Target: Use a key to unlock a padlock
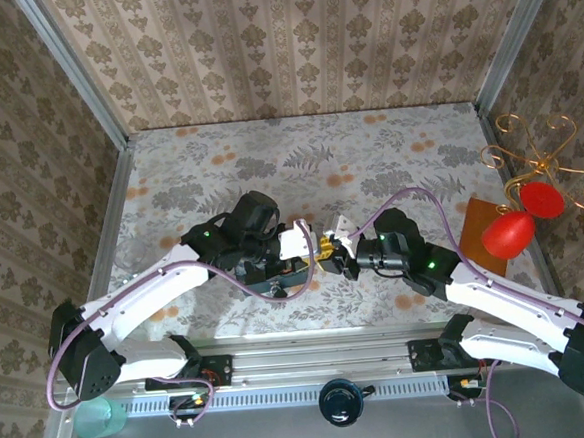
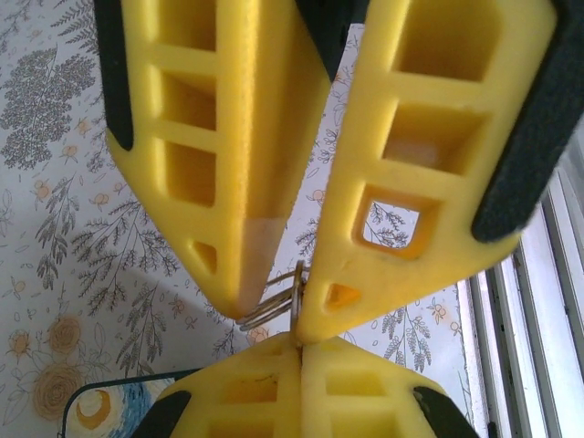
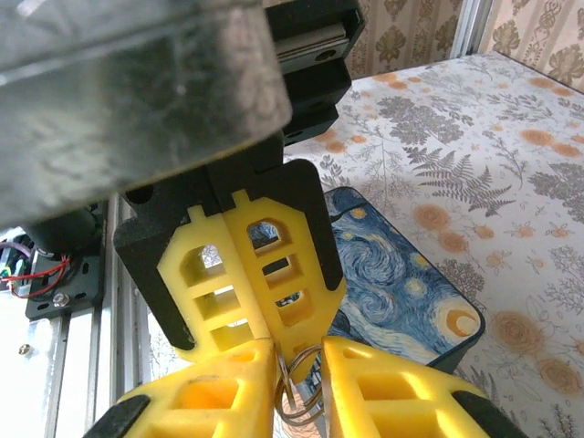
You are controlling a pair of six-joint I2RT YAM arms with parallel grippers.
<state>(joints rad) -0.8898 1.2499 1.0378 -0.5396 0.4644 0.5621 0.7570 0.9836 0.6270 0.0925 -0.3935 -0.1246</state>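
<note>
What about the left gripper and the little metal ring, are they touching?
Touching. In the left wrist view the left gripper pinches the metal ring between its closed fingertips.

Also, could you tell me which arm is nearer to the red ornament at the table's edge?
The right. The right arm passes close beside the red ornament at the right edge of the table; the left arm lies across on the opposite side.

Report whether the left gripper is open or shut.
Shut: the left gripper's fingers press together, pinching a metal ring at the tips.
</note>
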